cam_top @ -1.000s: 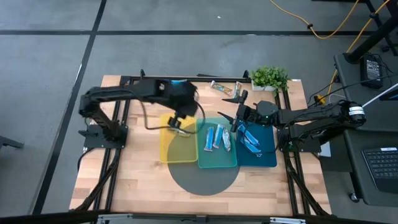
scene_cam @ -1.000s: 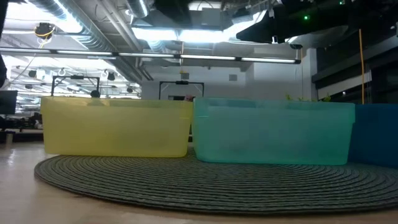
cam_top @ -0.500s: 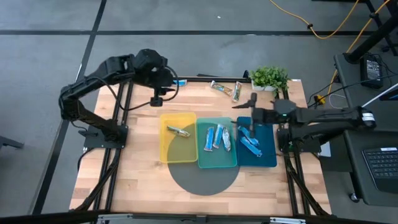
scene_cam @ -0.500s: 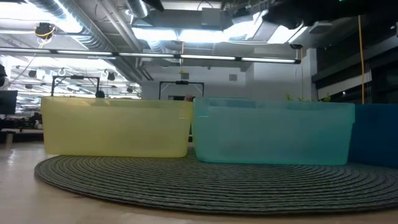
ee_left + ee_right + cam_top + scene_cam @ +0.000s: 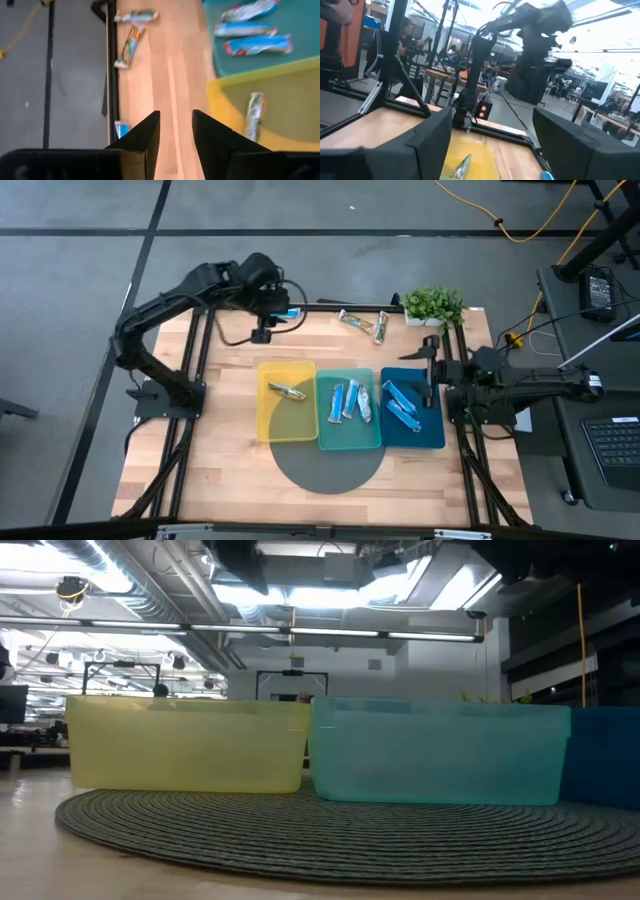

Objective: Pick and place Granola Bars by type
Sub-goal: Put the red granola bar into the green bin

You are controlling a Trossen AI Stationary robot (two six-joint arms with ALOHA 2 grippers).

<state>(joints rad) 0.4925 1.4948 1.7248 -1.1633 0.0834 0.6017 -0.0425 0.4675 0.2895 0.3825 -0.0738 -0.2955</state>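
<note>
Three trays sit side by side on a round grey mat. One silvery tan bar (image 5: 288, 391) lies in the yellow tray (image 5: 270, 420). Three blue-and-white bars (image 5: 352, 399) lie in the teal tray (image 5: 348, 440), and bright blue bars (image 5: 400, 404) lie in the dark blue tray (image 5: 430, 435). Two more bars (image 5: 366, 323) and a blue one (image 5: 291, 311) lie on the wood by the far edge. My left gripper (image 5: 262, 332) (image 5: 176, 137) hangs open and empty near the far edge, close to the blue bar (image 5: 121, 129). My right gripper (image 5: 430, 366) (image 5: 492, 145) is wide open over the dark blue tray's far right corner.
A small potted plant (image 5: 433, 305) stands at the far right corner. The grey mat (image 5: 330, 830) lies under the trays toward the near edge. Bare wood stretches to the left of the yellow tray. Black frame rails run along the table's sides.
My left gripper has risen from the yellow tray and swung away toward the table's far edge; the tan bar stays lying in the yellow tray. My right gripper has drawn back toward the table's right, from the teal tray's edge to the dark blue tray's right side.
</note>
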